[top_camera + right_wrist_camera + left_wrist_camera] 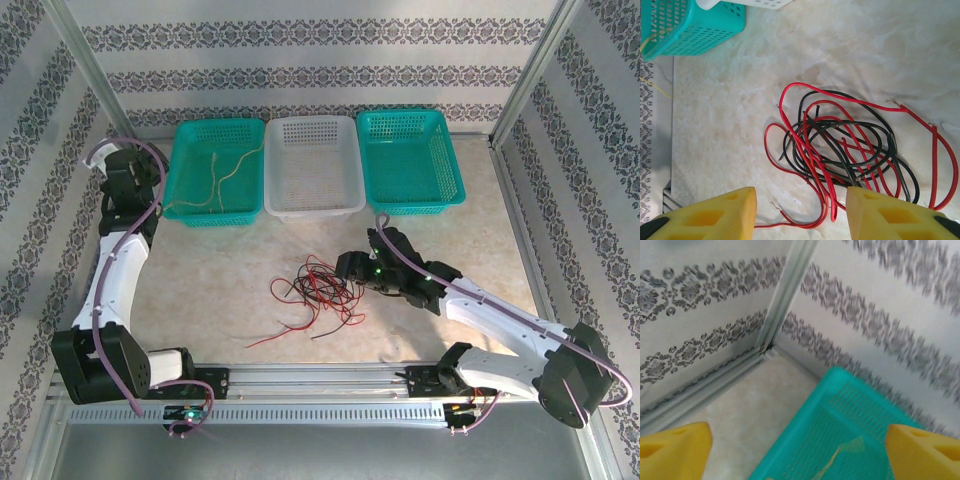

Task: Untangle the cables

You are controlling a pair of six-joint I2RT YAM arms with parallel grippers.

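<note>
Thin red and black wires (315, 290) tangled on the pale table (210, 290); thin tan wire (212, 185) in the left teal mesh basket (205, 220).
Overhead gives me that layout. My right wrist camera resolves the tangle's crossing loops just ahead of the right gripper (800, 212), its yellow fingers (715, 215) partly apart and gripping nothing. On the left wrist camera, the left gripper (800, 442) is wide and empty over the basket's corner.
</note>
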